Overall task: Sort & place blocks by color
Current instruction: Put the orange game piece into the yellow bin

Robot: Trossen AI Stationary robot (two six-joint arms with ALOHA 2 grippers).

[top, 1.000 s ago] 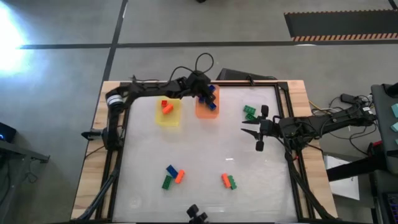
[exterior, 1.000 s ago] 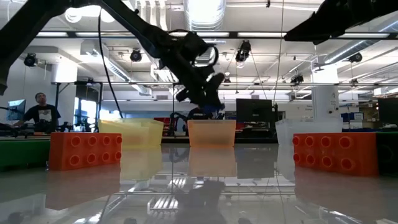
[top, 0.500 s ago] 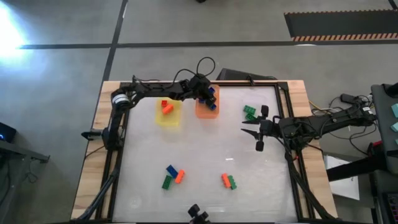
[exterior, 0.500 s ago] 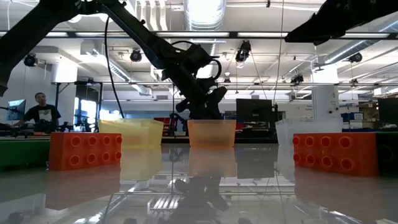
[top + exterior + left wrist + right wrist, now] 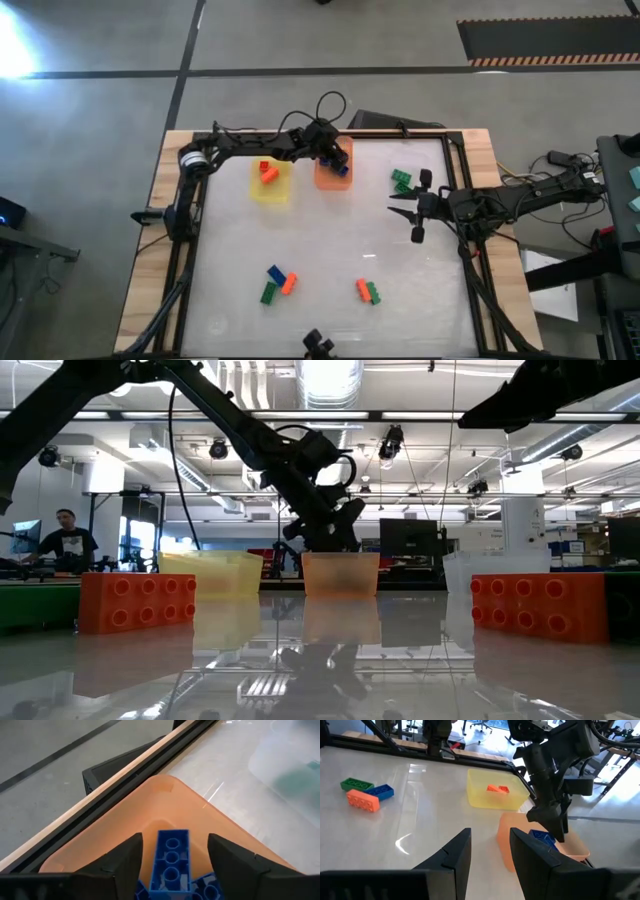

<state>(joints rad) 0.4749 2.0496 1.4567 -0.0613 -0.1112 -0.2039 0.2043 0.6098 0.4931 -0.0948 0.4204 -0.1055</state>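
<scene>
My left gripper hangs open over the orange tray at the table's far edge. In the left wrist view its fingers stand on either side of a blue block, a gap showing on each side. That block lies on other blue blocks in the tray. The yellow tray holds orange blocks. Green blocks lie far right. Loose blocks lie near the near edge: a blue, green and orange group and an orange and green pair. My right gripper waits open at mid right.
A clear tray stands to the right of the orange one. A black rail and a wooden rim run just behind the trays. The white table middle is bare. A person sits in the room beyond.
My left gripper has come down from above the orange tray to its rim, bringing the blue block down with it into the tray. My right arm has kept still.
</scene>
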